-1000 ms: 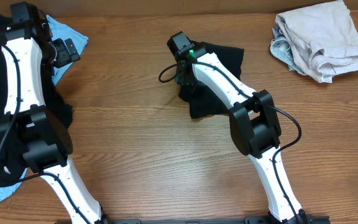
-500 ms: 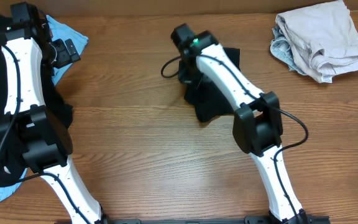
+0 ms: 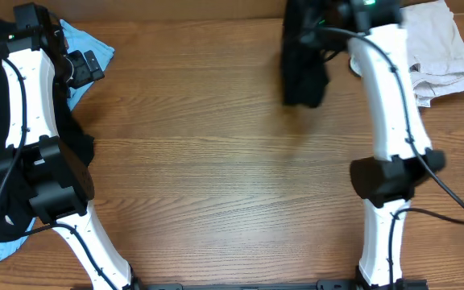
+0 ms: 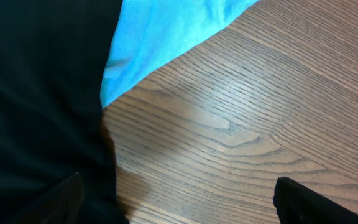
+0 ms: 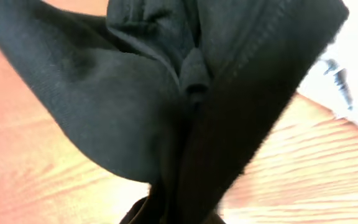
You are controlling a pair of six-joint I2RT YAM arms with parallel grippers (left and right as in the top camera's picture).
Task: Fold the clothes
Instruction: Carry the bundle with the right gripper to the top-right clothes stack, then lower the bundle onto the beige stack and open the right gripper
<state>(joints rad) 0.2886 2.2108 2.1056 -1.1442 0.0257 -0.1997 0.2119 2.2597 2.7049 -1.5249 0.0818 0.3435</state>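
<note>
The right end effector [image 3: 319, 18] is, by my judgement, clamping on a bunched black cloth T-shirt [image 3: 303, 68]. The shirt is hanging from it as a narrow dark bundle at the far edge of the brown wood-grain counter [image 3: 216, 177], near a rumpled heap of beige-cream cloth garments [image 3: 441, 48]. A soft shadow below suggests the bundle is hanging clear of the wood.

In the right wrist view the grip seems to be gathering several layers into one knot. A looser layer could be working free, and the shirt would then be dropping in a crumpled heap rather than lying flat. With the bundle hanging this near the beige-cream heap, a swing that way could be draping it over those garments or dragging them.

The left end effector [image 4: 176, 205] is standing with its fingertips [image 4: 61, 199] wide apart, gripping nothing. It is hovering over bare wood beside a light blue cloth shirt [image 4: 166, 31] and a second large black cloth T-shirt [image 4: 36, 93]. The left arm is lying across both of them in the overhead view, so it could be snagging them if it swings.

Cloth is filling the right wrist view and hiding that end effector's own tips, so I am inferring the clamp only from how the shirt is hanging. The overhead view is cutting off the top of the bundle and blurring it. I cannot tell which part of the shirt is pinched, nor whether its lowest edge is brushing the counter.
</note>
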